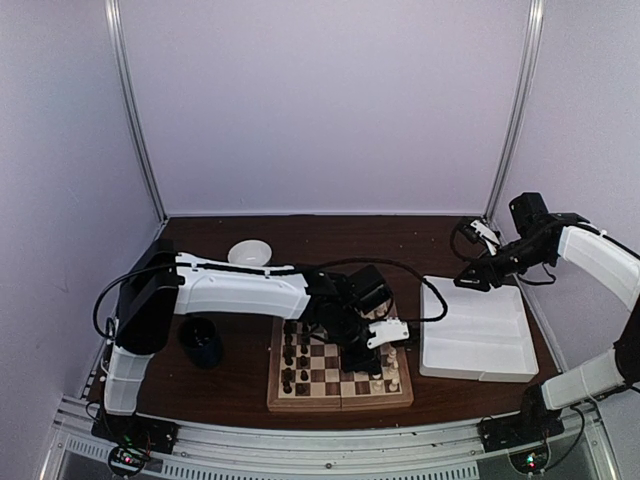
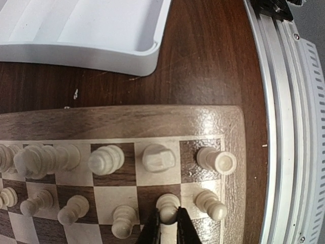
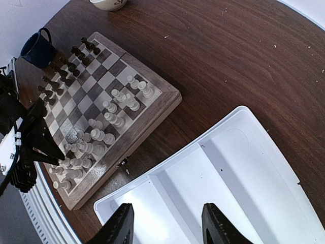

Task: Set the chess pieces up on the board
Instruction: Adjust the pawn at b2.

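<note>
The pale pawn [image 2: 167, 202] sat pinched between the closed fingers of the left hand [image 2: 167, 218]. It was over a dark square in the second row of the board [image 2: 152, 122], though whether its base already touched the wood could not be told. The grip took it high by the head and left the base free, probably so it could go down upright. The slim fingertips fitted between the pale pawns [image 2: 124, 221] that stood close on either side of the hand. Just ahead of the fingertips the pale back-row pieces [image 2: 157, 157] lined the board's edge row, which suggested this side was nearly filled. The dark pieces [image 3: 66, 76] stood ranked along the opposite edge, well behind the hand. Beyond the board's border, further ahead of the left hand, the white tray [image 2: 101, 51] lay on the tabletop [image 2: 203, 61], its visible compartments bare. The right hand [image 3: 167, 226] hung directly above that tray with fingers spread and nothing between them, seemingly parked there to leave the board free.
</note>
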Tool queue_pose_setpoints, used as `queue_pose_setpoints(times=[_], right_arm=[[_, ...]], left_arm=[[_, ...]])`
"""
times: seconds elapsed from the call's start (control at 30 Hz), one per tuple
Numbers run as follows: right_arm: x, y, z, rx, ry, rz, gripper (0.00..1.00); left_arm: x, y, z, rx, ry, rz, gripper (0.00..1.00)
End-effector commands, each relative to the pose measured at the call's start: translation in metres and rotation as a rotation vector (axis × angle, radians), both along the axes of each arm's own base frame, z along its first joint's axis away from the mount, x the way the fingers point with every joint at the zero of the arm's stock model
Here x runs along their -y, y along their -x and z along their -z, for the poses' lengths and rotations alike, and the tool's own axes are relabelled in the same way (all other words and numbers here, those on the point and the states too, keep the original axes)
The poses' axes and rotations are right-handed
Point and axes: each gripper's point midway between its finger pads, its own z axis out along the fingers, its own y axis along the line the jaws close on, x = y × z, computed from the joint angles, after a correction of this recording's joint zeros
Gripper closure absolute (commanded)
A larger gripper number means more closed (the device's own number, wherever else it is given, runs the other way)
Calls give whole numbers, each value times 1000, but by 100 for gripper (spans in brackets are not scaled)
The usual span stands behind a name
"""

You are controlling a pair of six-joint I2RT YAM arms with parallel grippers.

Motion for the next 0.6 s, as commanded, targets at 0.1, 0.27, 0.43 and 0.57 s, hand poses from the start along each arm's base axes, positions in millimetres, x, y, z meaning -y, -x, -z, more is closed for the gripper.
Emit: queue_pose_setpoints(times=[0.1, 0.27, 0.43, 0.57], right_arm=[[1, 0, -2, -4, -9, 1, 51], [1, 0, -2, -4, -11, 1, 51], [1, -1, -3, -3, -12, 4, 51], [1, -3, -7, 0, -13, 11, 51]], left_arm=[[-1, -3, -14, 23, 26, 6, 91], [-1, -3, -18, 27, 28, 8, 80], [0, -2, -33, 33, 57, 8, 76], [-2, -8, -53, 76, 75, -13, 74]])
